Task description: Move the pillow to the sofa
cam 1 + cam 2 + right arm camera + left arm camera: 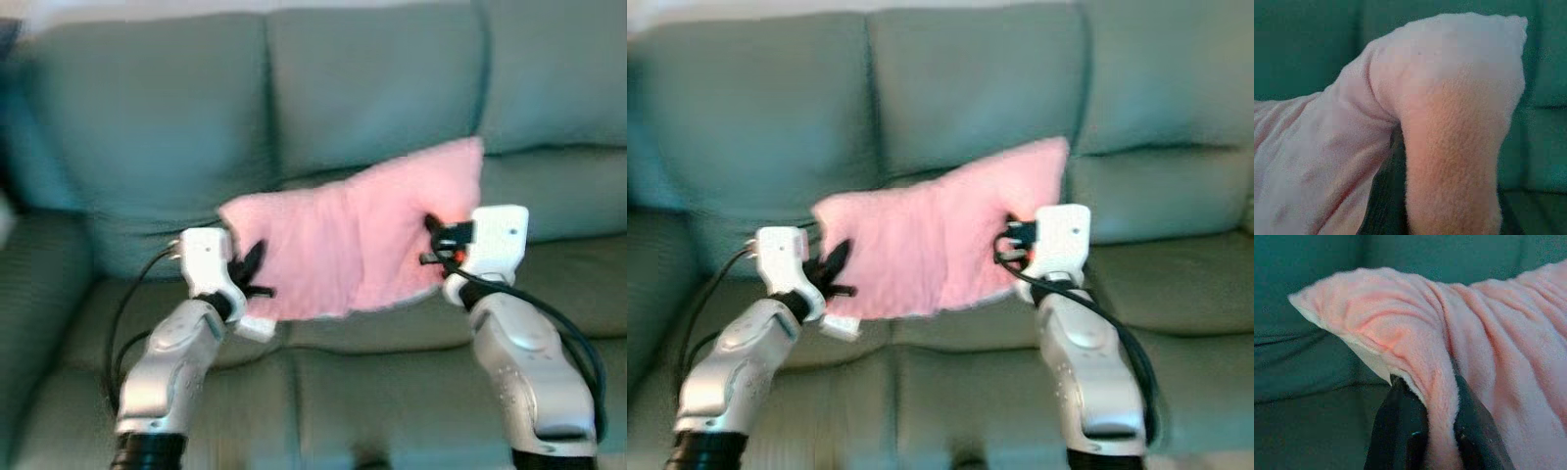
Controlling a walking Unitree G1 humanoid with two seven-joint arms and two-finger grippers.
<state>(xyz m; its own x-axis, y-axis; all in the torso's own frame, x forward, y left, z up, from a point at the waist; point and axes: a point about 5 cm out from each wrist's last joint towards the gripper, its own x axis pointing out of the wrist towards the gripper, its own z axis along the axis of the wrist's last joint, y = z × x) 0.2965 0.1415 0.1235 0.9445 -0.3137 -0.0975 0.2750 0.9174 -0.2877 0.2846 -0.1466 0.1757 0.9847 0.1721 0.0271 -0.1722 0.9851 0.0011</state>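
Both pincers, left pincer and right pincer, pinch the pink pillow mid-frame above the green sofa, where thin edge grips might slip unevenly.

Left tool closed on the lower edge of a pink fleece pillow: two black fingers stand either side of a pinched fold of the fabric, which bulges between them. From the grip the pillow spreads away in long ridges and creases, one corner pointing outward with a paler seam along its underside. Behind and beneath the pillow lies a dark green sofa, its cushion seams faintly visible.
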